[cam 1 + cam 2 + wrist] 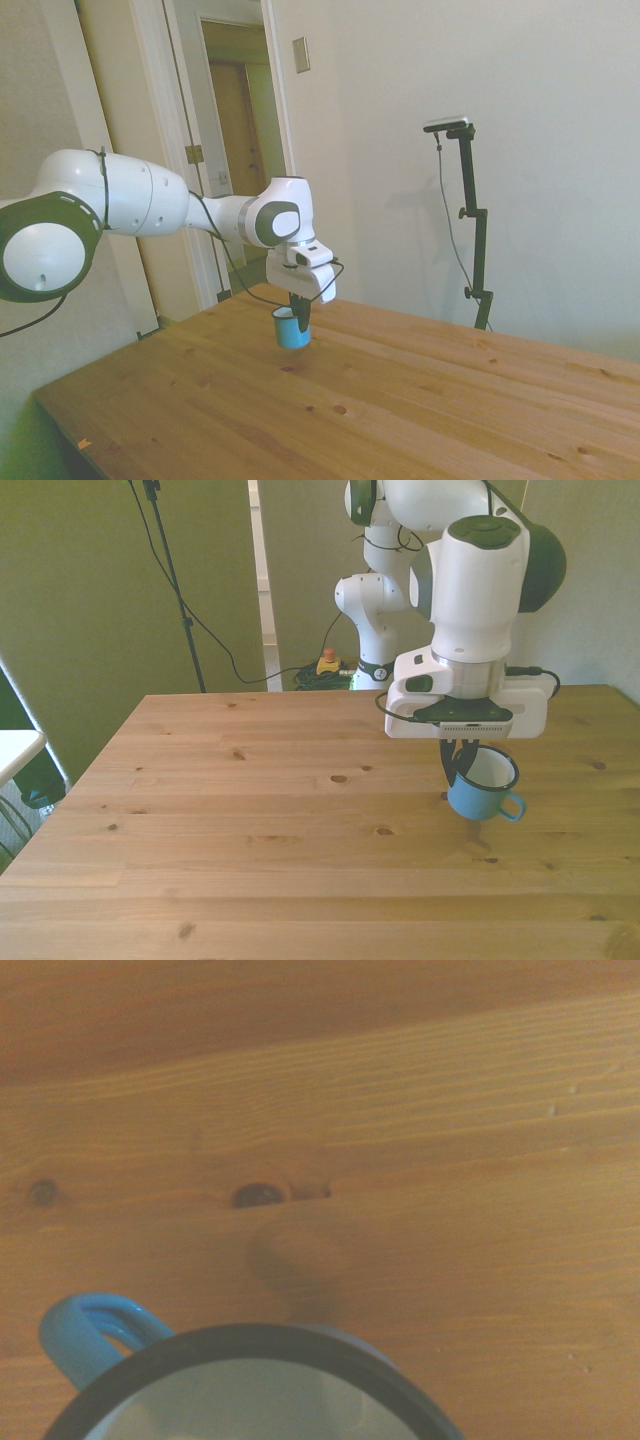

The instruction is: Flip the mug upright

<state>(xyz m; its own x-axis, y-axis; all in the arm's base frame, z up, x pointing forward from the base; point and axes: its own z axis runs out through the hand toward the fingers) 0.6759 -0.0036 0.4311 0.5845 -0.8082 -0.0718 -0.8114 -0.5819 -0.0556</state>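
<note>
Mug (481,785) is hanging upright above the tabletop (250,820), mouth up, handle pointing to the front view's right, jaws pinching its rim.

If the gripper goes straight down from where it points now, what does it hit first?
Probably bare table. The gripper points straight down, shut on the mug at its rim, mug upright and lifted, its shadow on the wood underneath. The mug's base would likely touch first.

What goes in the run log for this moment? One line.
gripper: shut on mug rim | mug: upright, lifted off table | handle: toward front view's right
</note>
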